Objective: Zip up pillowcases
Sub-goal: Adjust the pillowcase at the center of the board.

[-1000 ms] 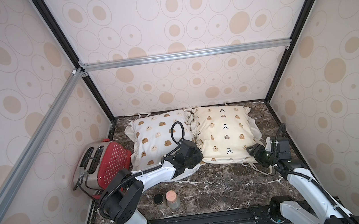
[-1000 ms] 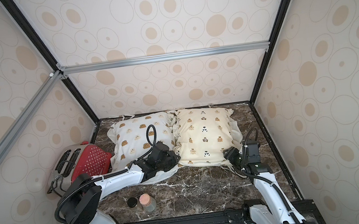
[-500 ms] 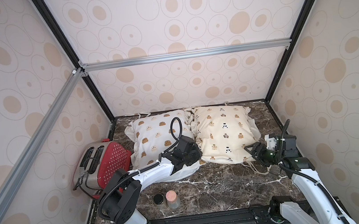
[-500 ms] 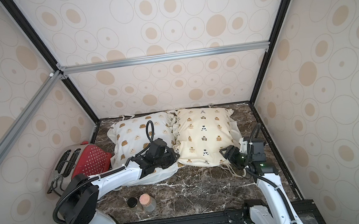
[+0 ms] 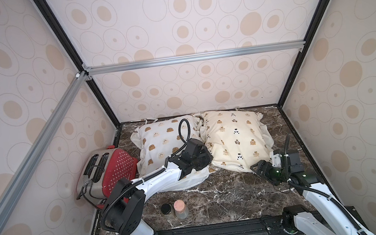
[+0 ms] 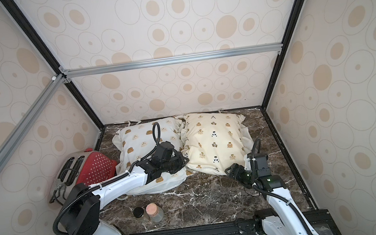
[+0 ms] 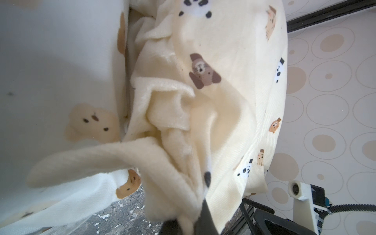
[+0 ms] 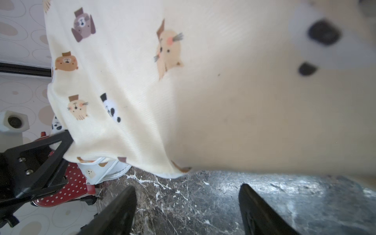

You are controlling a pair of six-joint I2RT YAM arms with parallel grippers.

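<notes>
Two pillowcases lie side by side at the back of the marble table in both top views. One is white with brown and cream faces [image 5: 160, 141], the other cream-yellow with small bears [image 5: 233, 134]. My left gripper [image 5: 208, 160] reaches across the white one and is shut on the ruffle at the cream one's near left corner. In the left wrist view the bunched cream ruffle [image 7: 162, 162] runs into the shut left gripper [image 7: 191, 220]. My right gripper [image 5: 258, 169] stands open just off the cream pillowcase's front right corner. Only marble lies between its fingers [image 8: 122, 207], below the cream fabric [image 8: 142, 81].
A red dotted toaster [image 5: 113, 171] stands upright by the left wall. Two small jars [image 5: 166, 209] [image 5: 181, 209] stand near the front edge, in front of the left arm. Patterned walls and a black frame [image 5: 294, 134] close in the table [image 5: 228, 198].
My right gripper's jaws have opened wider and drawn slightly back from the cream pillowcase's corner. My left gripper stays shut on the ruffle, nearly still.
</notes>
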